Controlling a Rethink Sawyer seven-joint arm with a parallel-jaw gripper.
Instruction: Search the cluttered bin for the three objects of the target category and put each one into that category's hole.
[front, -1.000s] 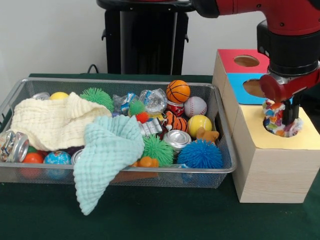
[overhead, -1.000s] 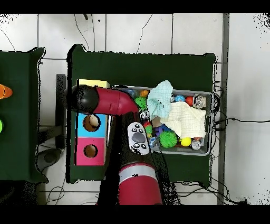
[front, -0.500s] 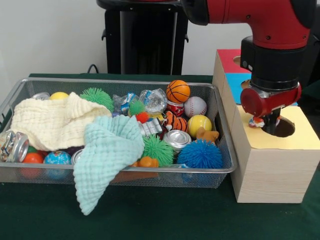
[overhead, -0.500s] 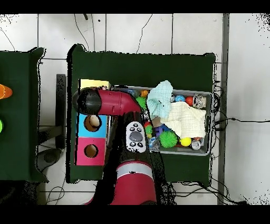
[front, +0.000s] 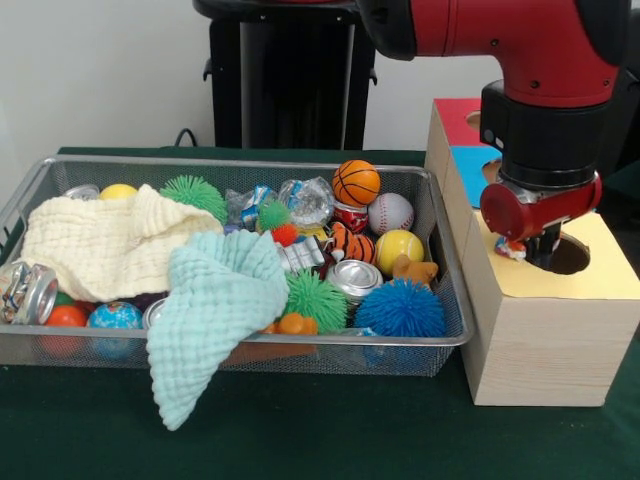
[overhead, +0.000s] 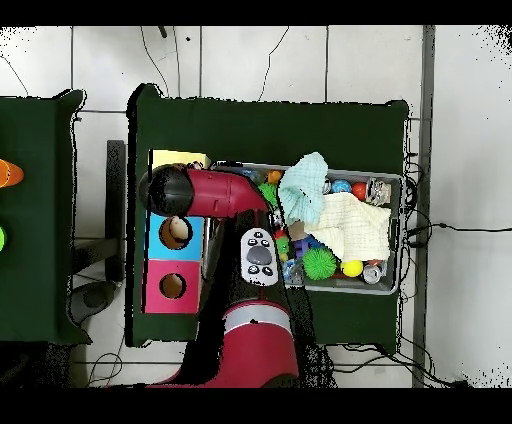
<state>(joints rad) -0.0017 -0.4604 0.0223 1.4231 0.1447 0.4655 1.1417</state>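
Nearest, we see a mint cloth (front: 215, 310) draped over the front rim of the wire bin (front: 300, 345), with a blue spiky ball (front: 400, 308) and a green spiky ball (front: 316, 298) just behind that rim. Right of the bin stands the wooden box (front: 540, 330), where the gripper (front: 540, 252) hangs over the hole (front: 566, 254) in its yellow top; a small multicoloured object (front: 511, 248) shows at the gripper's left side, but we cannot tell how the pincer stands. Farther back in the bin sit a cream cloth (front: 110, 245), a baseball (front: 390, 212) and a basketball (front: 356, 182).
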